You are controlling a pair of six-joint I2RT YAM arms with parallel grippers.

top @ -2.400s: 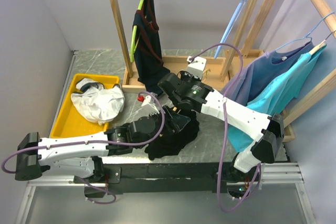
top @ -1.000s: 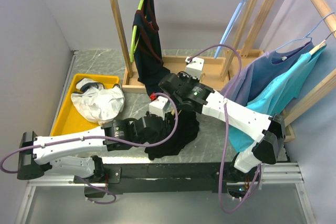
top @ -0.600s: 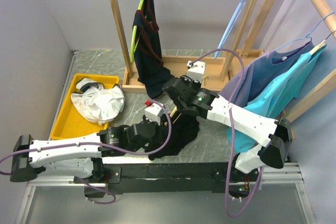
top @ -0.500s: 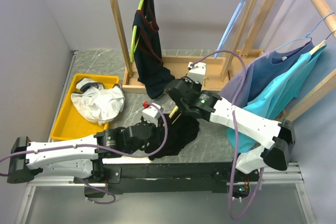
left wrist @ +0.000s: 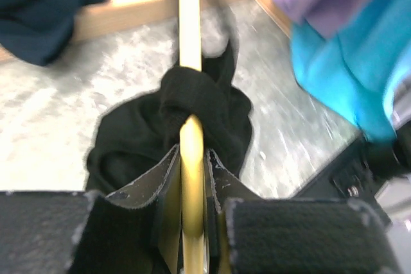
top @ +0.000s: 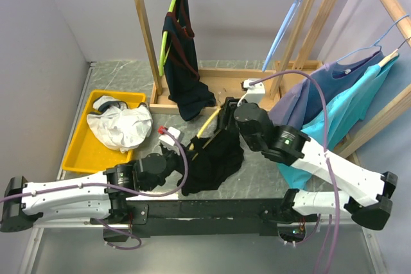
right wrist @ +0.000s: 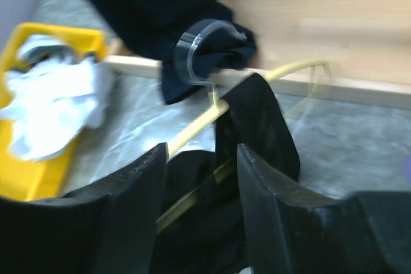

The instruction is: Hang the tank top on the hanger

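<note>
Looking down from above, the left gripper (top: 187, 147) is clamped on the lower end of the yellow hanger (top: 207, 123), which slants up and away from it toward the right gripper (top: 226, 108). The black tank top (top: 215, 162) lies bunched on the table (top: 270, 168) just right of the left gripper and below the right one, with part of it draped over the hanger. From the left wrist, the fingers (left wrist: 168, 178) pinch the hanger's bar between them, and just ahead of their tips a fold of the tank top (left wrist: 141, 133) wraps around the bar, the rest pooled on the table beneath. From the right wrist, the fingers (right wrist: 270, 197) stand spread apart, grasping nothing. The hanger runs slantwise in the gap beyond them, a black strap looped over it. A navy garment (right wrist: 212, 49) hangs farther ahead, and a white cloth (right wrist: 58, 94) lies off to the left.
</note>
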